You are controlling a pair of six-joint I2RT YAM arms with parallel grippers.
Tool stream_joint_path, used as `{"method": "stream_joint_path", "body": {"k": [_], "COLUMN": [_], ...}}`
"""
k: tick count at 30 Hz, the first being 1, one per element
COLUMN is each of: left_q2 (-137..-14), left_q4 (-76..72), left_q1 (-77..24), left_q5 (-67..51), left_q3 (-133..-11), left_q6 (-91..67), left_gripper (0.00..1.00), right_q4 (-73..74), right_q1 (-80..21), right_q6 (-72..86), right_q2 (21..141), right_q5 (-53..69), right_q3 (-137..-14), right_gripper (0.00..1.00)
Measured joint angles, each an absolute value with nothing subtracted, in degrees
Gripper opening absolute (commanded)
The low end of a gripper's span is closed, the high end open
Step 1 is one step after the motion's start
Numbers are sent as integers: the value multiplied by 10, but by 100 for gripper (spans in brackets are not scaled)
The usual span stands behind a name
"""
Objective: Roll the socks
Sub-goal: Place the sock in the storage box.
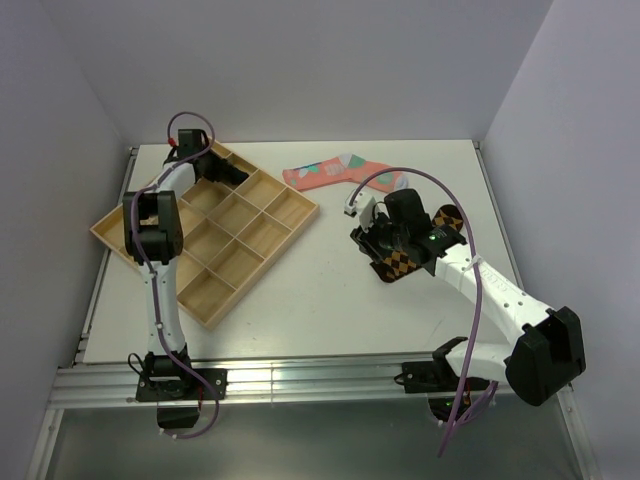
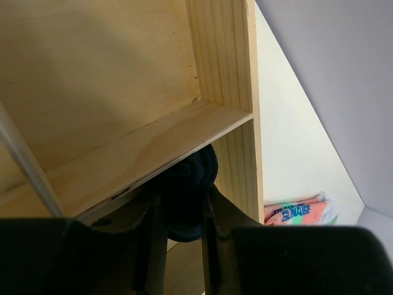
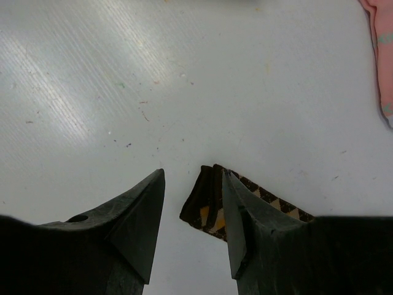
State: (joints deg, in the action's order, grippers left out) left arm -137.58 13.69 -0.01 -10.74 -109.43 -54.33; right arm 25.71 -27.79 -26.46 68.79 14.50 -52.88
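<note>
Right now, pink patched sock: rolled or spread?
Spread. The pink fabric sock with teal and white patches lies flat, full length, on the white table.

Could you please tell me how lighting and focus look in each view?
Top view: even light, sharp, only soft shadows. Left wrist view: the left hand is a dark blur, and the navy sock it grips shows little detail. Right wrist view: glare streaks the table, and the right hand is dark and soft.
</note>
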Motion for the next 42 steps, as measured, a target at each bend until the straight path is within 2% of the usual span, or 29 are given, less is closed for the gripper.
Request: {"method": "stream_joint_path", "body": {"k": [2,10,16,22,30,42], "left_q2": [-1374,-1373,-1370,-1366,-1333,-1286], "left_q4": [141,169,166,163,172,171], "left_q1": [-5,-20,-24,-28,-29,-29], "left_q5": [-90,-33,-21,-11,-6,-22], "left_q3": [-1094,-1105,-1105,-1101,-1063,-1019], "left_q6": [-544,-542,-542,-541,-536,-502], "left_gripper": [22,32,41,47,50,50], "right_q4": [257,258,260,261,261,261], "right_q1": [-278,-278,-278,-278,-277,-277], "right_q6": [-265,-265,-265,-265,-265,-265], "right_q2": [688,686,682,675,672,672], "right_q5": [145,146,147,147,147,147], "right_q3": [-529,-519,-512,-510,-510,-510], "right_gripper": [49,49,49,49,49,49]}}
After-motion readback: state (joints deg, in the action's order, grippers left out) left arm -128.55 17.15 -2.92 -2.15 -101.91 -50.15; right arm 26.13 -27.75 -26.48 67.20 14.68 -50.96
